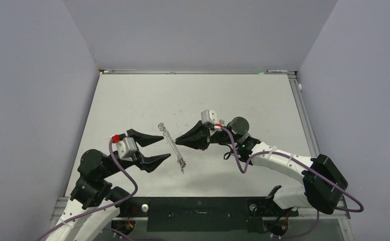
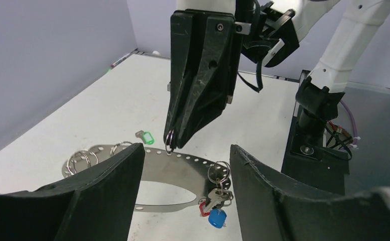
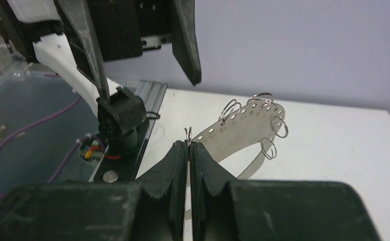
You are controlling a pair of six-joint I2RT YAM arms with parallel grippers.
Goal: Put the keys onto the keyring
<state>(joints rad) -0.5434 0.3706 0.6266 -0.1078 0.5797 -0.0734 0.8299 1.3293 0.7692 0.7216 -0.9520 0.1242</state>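
Right pincer: was closed on small split ring at keyring edge.
Left pincer: was wide, empty, flanking keyring.
Green key: lay on surface just beside keyring.

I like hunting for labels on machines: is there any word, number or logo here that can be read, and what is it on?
No text reads for certain.
On the keyring: tiny marks beside the holes of its band, perhaps numbers, too small to read.
Elsewhere: no lettering shows.
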